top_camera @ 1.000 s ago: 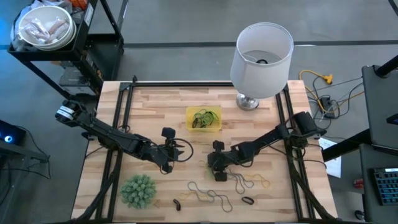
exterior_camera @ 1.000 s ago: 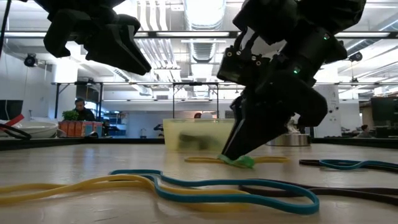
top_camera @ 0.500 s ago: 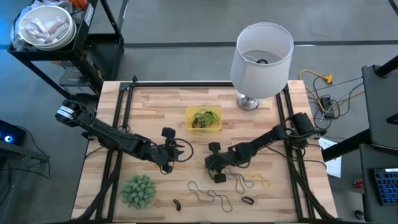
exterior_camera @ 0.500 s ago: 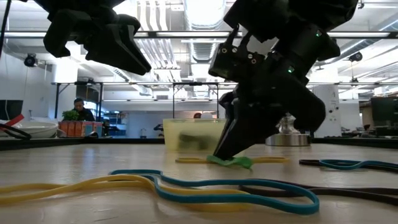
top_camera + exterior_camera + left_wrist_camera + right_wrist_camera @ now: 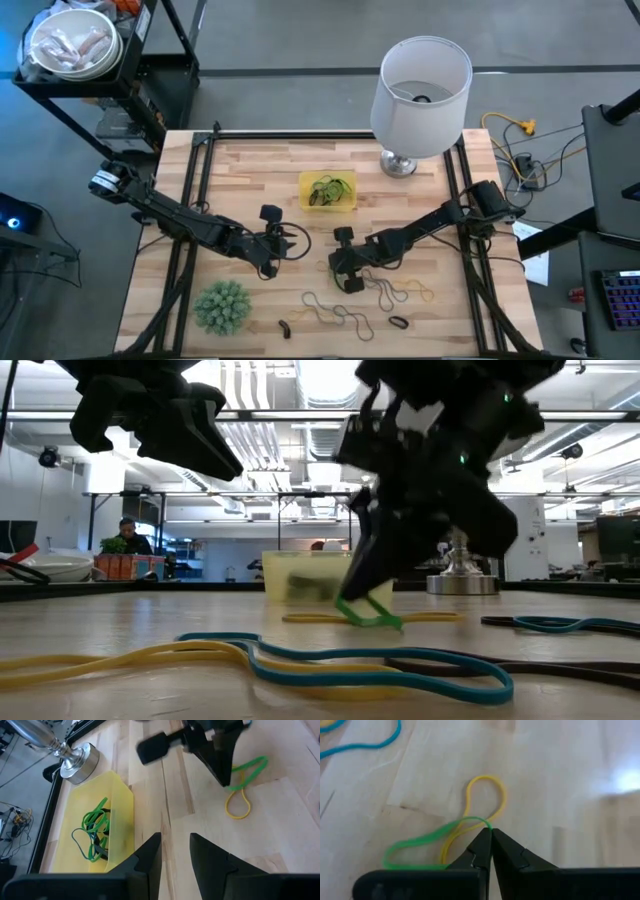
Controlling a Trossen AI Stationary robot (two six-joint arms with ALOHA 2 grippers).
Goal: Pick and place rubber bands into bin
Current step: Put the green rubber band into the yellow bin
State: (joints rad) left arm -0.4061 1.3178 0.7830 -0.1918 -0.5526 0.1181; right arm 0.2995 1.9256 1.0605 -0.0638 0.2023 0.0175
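Right wrist view shows the right hand [image 5: 490, 840] pinching the green rubber band [image 5: 420, 845]; it should lift slowly, shedding the yellow band [image 5: 485, 800] crossing it.

The bin [image 5: 327, 191] sits on the surface [image 5: 250, 170] near the middle of the far half, with several rubber bands [image 5: 329, 187] lying inside it. The lamp base [image 5: 399, 163] stands beside it toward the far right corner. A spiky ball plant [image 5: 222, 306] rests by the near left corner. More loose bands [image 5: 338, 313] are strung along the near edge (between plant and right edge). Two crossed bands [image 5: 455, 837] lie under the right gripper [image 5: 345, 268], nearer than the bin.
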